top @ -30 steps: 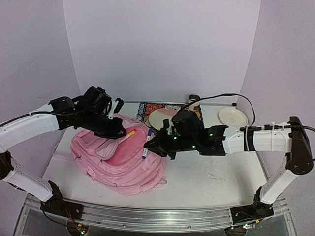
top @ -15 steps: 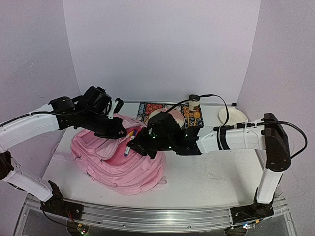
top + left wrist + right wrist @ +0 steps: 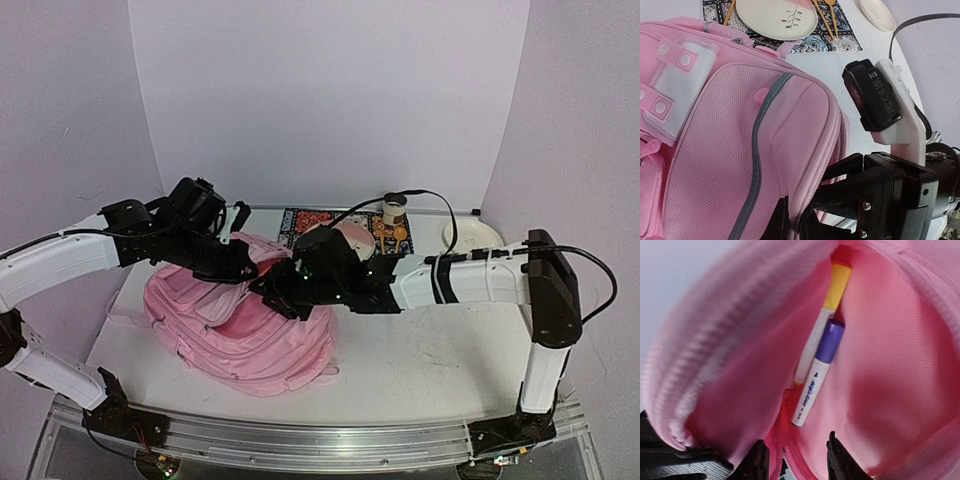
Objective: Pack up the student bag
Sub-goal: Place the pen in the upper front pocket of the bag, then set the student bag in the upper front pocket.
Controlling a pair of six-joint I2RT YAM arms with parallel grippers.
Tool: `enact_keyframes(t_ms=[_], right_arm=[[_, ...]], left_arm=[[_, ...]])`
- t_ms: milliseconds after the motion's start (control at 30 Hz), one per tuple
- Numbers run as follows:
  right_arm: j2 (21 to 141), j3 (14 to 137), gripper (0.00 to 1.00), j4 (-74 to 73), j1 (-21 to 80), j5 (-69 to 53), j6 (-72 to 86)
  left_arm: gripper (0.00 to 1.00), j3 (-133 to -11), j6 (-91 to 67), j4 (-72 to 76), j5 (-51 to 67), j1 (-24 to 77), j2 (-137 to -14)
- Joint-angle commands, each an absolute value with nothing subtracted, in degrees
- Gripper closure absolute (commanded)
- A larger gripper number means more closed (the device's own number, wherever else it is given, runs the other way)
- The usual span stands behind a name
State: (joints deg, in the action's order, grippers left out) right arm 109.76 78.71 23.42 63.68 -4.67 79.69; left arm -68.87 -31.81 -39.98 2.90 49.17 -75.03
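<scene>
The right pincer [image 3: 796,460] is inside the bag [image 3: 240,330], its two tips parted by a narrow gap with nothing between them. Just beyond the tips a purple-capped marker [image 3: 814,380] lies on the pink lining, apart from the fingers, and a yellow-capped marker [image 3: 819,327] lies alongside and touching it, partly under it, reaching deeper into the pocket. The left pincer [image 3: 792,222] is closed on the bag's fabric edge beside the opening and holds it lifted; in the top view the two pincers meet over the bag's upper right part. The bag lies flat on the left half of the table [image 3: 430,350], front face up, with its white patch [image 3: 675,92] toward the far side. Behind the bag a patterned mat [image 3: 842,40] carries a plate [image 3: 776,17] with a twig design. A small white dish [image 3: 475,235] sits near the far right corner, and a cup [image 3: 396,208] stands by the back wall.
</scene>
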Motion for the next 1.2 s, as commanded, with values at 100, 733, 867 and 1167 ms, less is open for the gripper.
enact_keyframes(t_ms=[100, 733, 867, 1167], right_arm=[[100.92, 73.9, 0.53, 17.13, 63.91, -2.91, 68.27], [99.69, 72.28, 0.42, 3.88, 63.38, 3.96, 57.84], [100.97, 72.57, 0.42, 3.87, 62.32, 4.31, 57.0], [102.84, 72.89, 0.41, 3.95, 61.45, 4.28, 53.86]], left_arm=[[1.0, -69.37, -33.13, -33.77, 5.23, 49.48, -72.11], [1.0, -67.1, -35.33, -33.4, 8.98, 49.6, -74.72], [1.0, -66.03, -36.95, -32.41, 9.32, 51.26, -75.83], [0.96, -64.45, -38.44, -30.76, 5.09, 55.62, -79.23]])
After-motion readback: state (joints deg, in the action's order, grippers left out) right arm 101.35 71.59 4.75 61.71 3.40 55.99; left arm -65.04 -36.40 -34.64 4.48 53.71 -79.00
